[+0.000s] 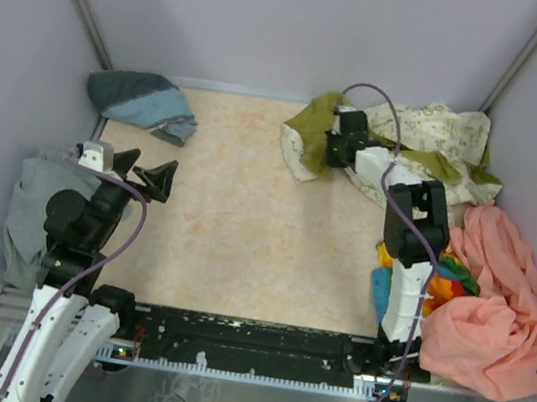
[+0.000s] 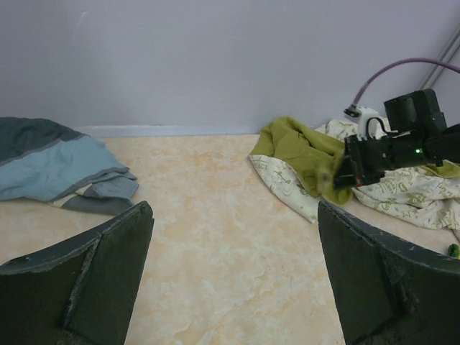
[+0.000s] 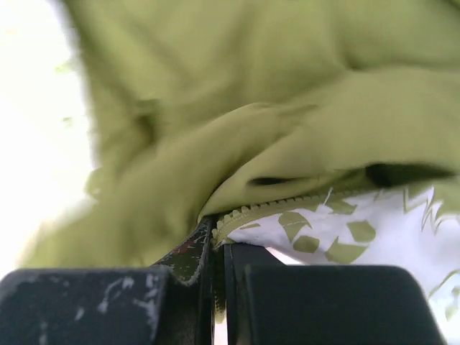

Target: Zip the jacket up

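Observation:
The jacket (image 1: pixel 429 139) lies crumpled at the back right of the table, cream with olive motifs, its olive lining (image 1: pixel 313 122) turned up at the left end. It also shows in the left wrist view (image 2: pixel 302 154). My right gripper (image 1: pixel 334 152) reaches into that left end and is shut on the jacket's zipper edge; in the right wrist view the olive zipper teeth (image 3: pixel 266 208) run out from between the closed fingers (image 3: pixel 188 251). My left gripper (image 1: pixel 146 173) hangs open and empty over the table's left side, far from the jacket; its fingers (image 2: pixel 93 277) frame bare tabletop.
A grey-blue garment (image 1: pixel 142 101) lies at the back left. A grey sweatshirt (image 1: pixel 29 216) sits at the left edge beside my left arm. A peach-pink garment (image 1: pixel 495 306) and colourful cloth (image 1: pixel 450 274) pile at the right. Walls close in at the back, left and right.

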